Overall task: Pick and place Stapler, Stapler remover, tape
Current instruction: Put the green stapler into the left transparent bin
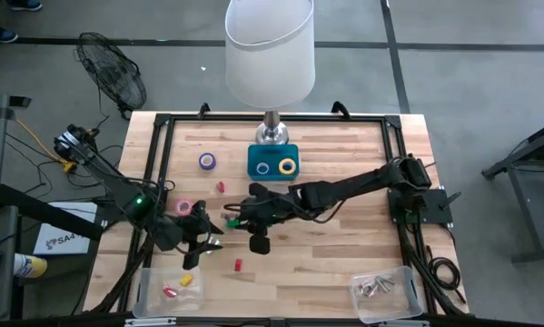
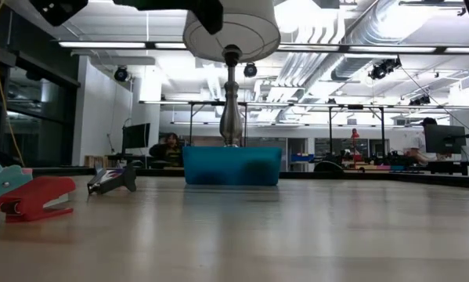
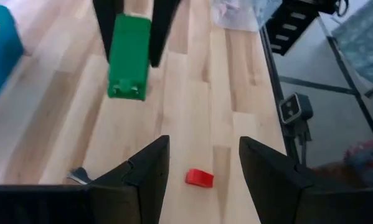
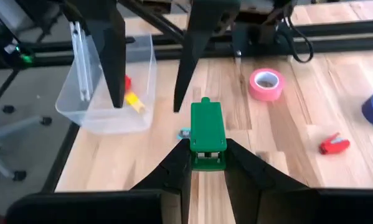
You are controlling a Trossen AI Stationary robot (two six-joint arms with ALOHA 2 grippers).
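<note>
My right gripper (image 1: 240, 218) is shut on a small green stapler (image 4: 208, 134), which the left wrist view also shows (image 3: 129, 56). My left gripper (image 1: 202, 234) is open (image 3: 203, 174) and faces it; its fingers (image 4: 111, 50) stand both off to one side of the stapler's free end, apart from it. A pink tape roll (image 4: 265, 84) and a purple one (image 1: 207, 162) lie flat on the table. Blue and yellow rolls lie in the blue tray (image 1: 273, 161). A small red stapler (image 2: 34, 197) and a dark stapler remover (image 2: 113, 180) rest on the table. My right gripper pinches the green stapler between its two fingers by the sides of one end (image 4: 208, 160). The stapler sticks out forward along the fingers, toward the left gripper. It is lifted clear of the table.
A clear bin (image 1: 172, 289) at the near left corner holds red and yellow pieces, and another (image 1: 385, 291) at the near right holds metal parts. A lamp (image 1: 270, 54) stands behind the blue tray. Small red pieces (image 1: 238, 265) (image 1: 221, 187) lie on the wood.
</note>
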